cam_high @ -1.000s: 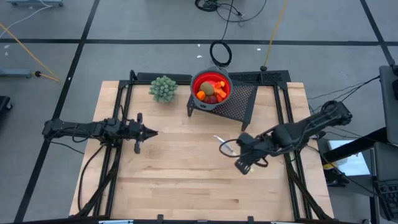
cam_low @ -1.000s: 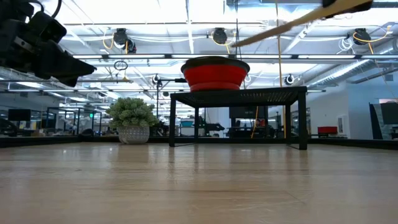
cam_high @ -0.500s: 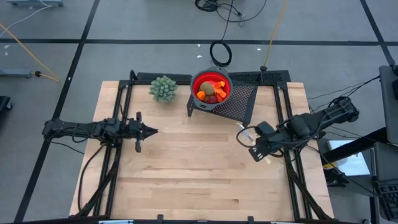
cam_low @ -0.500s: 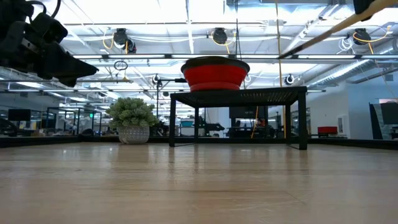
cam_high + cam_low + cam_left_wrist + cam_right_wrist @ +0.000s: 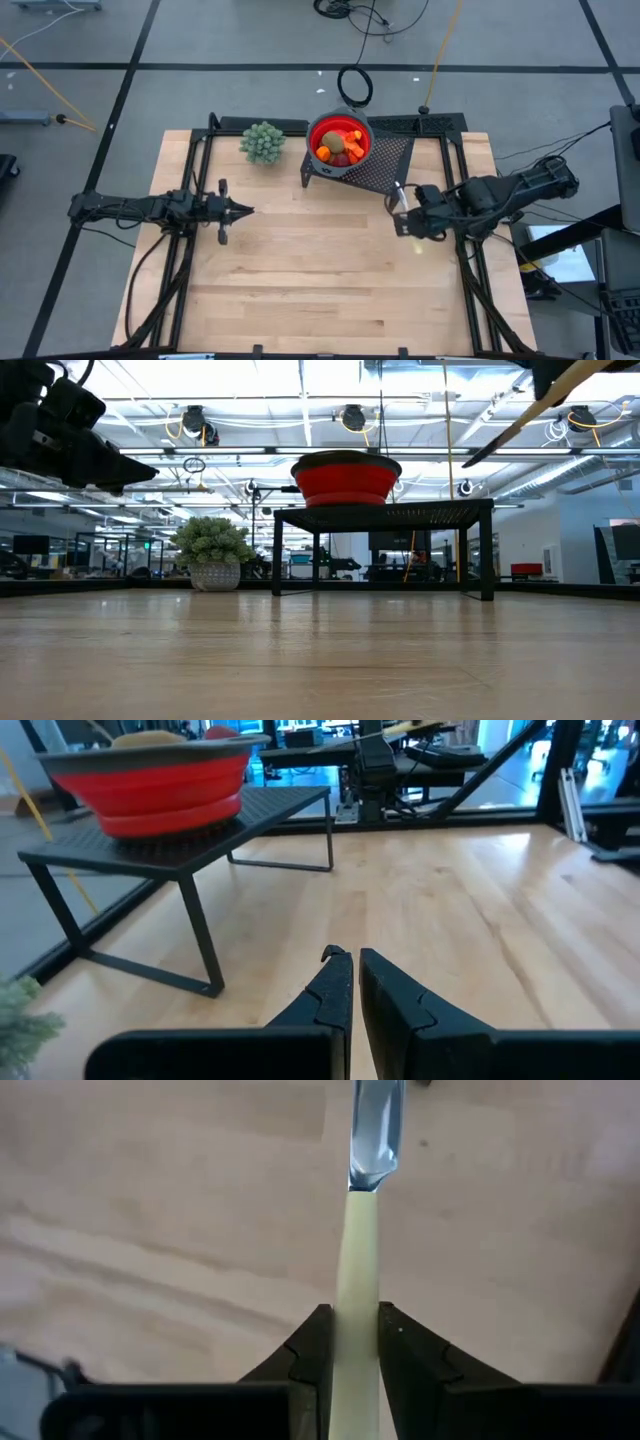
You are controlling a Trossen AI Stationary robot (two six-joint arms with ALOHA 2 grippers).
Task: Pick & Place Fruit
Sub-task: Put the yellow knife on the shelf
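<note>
A: Right tool?

B: My right tool point(image 5: 348, 1342) is clamped on the knife point(image 5: 357, 1250) by its pale handle, blade pointing away. It hangs above the worktop point(image 5: 300, 270), right side, just beside the black mesh stand point(image 5: 385, 165).

A: Left tool?

B: My left tool point(image 5: 348, 965) has its fingers pressed together, holding nothing, above the worktop's left side, well apart from the stand.

A: Fruit?

B: Fruit point(image 5: 338, 148) sits piled in the red bowl point(image 5: 340, 125) on the stand at the far edge. Small potted plant point(image 5: 262, 142) near it, to its left.
</note>
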